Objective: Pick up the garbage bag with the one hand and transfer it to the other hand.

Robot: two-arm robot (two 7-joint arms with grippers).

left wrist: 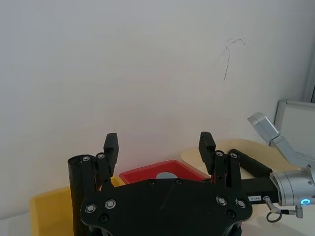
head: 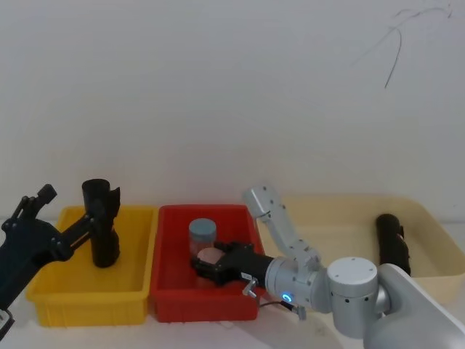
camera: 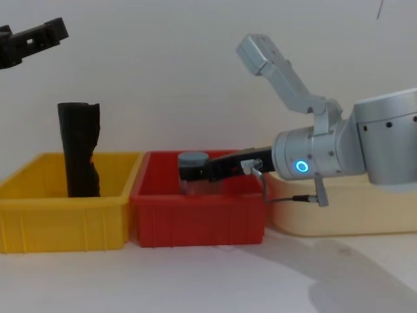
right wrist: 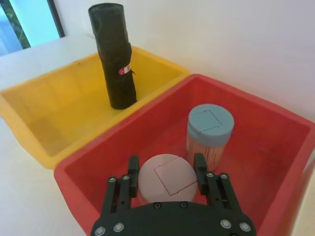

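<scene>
The garbage bag (head: 101,222) stands upright in the yellow bin (head: 51,292) at the lower left of the head view, leaning slightly, with its small red and white label (right wrist: 122,71) visible in the right wrist view. In the chest view, the roll (camera: 79,158) rises well above the bin's rim at left centre.

The left gripper (left wrist: 160,141) is raised above and to the left of the bin, its two fingers spread wide and holding nothing. In the chest view it sits at the upper left corner (camera: 36,38), well above the roll. In the head view the dark arm comes in from the lower left edge and crosses in front of the roll.

The right arm, with a blue ring light (camera: 301,166), comes in from the lower right, its silver elbow link angled upward toward frame centre and its forearm reaching level to the left into the red bin (head: 172,218). The right gripper (right wrist: 166,171) has its fingers on either side of a pink-lidded jar (right wrist: 164,177); whether they grip it I cannot tell. A blue-lidded jar (right wrist: 209,132) stands just beside it.

A second black roll (head: 391,242) lies in the cream tray (head: 334,218) at the right.
</scene>
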